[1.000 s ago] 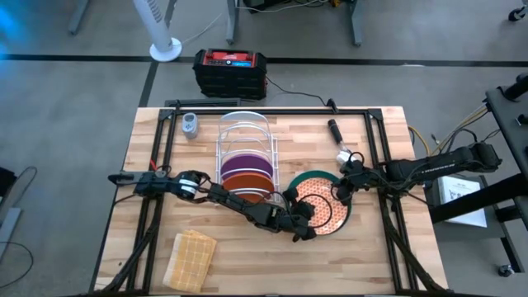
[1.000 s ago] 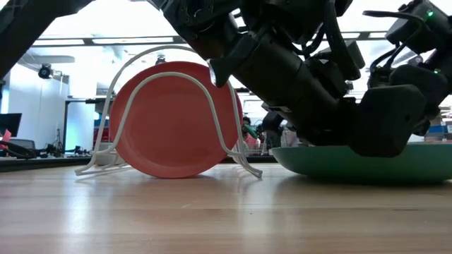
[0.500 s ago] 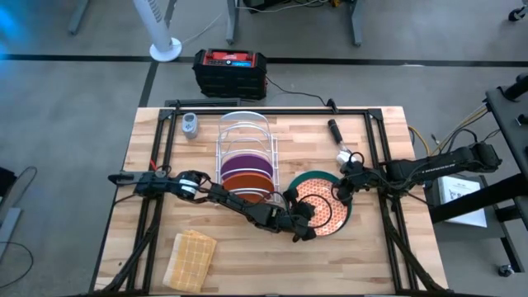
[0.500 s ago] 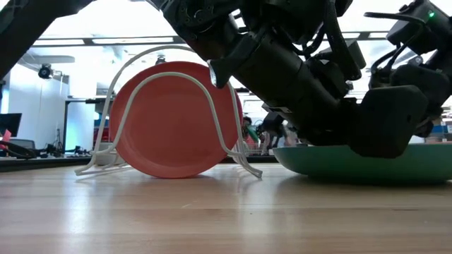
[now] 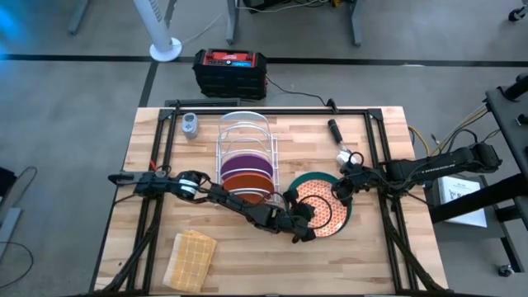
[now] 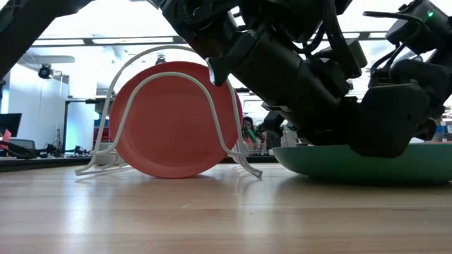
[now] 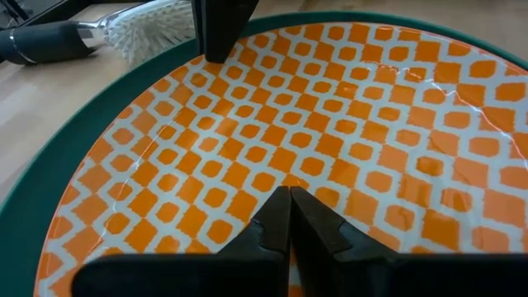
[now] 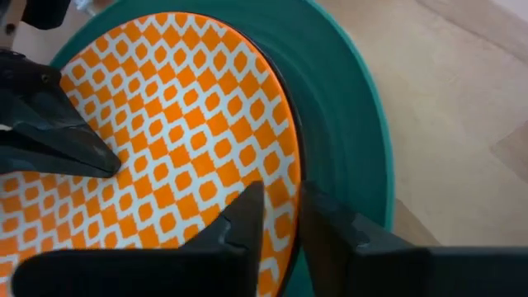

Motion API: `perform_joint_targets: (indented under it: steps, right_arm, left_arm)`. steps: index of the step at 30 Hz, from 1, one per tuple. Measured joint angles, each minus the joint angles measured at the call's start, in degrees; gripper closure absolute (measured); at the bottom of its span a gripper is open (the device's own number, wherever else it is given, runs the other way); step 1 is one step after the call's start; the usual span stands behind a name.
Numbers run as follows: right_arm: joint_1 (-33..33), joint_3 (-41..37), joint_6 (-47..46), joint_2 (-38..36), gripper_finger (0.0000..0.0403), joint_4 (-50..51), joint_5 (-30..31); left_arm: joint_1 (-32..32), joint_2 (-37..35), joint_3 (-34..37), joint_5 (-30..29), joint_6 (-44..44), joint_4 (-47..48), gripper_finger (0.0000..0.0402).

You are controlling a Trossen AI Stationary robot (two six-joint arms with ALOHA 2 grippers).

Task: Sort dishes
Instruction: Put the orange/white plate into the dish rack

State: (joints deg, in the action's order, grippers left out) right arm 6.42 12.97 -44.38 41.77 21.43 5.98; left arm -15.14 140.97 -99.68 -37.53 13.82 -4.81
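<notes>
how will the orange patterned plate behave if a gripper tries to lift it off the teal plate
The orange patterned plate looks rigid and glossy, so probably slippery. It lies flat inside the teal plate, so its edge may be hard to get under, and it may slide.

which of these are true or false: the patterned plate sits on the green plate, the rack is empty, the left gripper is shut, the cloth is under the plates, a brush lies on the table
1. The patterned plate sits on the green plate. True.
2. The rack is empty. False: a purple plate and an orange plate stand in it.
3. The left gripper is shut. True: its fingers meet over the patterned plate.
4. The cloth is under the plates. False: it lies apart, near the table's front left corner.
5. A brush lies on the table. True: it lies behind the green plate.
</notes>
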Motion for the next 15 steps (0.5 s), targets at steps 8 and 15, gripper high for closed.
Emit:
perform_joint_targets:
  steps: [8,15]
  right_arm:
    - [-0.3,-0.1,0.3,0.3,0.0279,-1.4,-1.3]
    - [-0.5,-0.4,0.4,0.7,0.0285,-2.5,-1.4]
  left_arm:
    - [0.0,0.0,0.0,0.6,0.1,0.1,0.0401]
    - [0.3,0.0,0.0,1.0,0.2,0.1,0.0401]
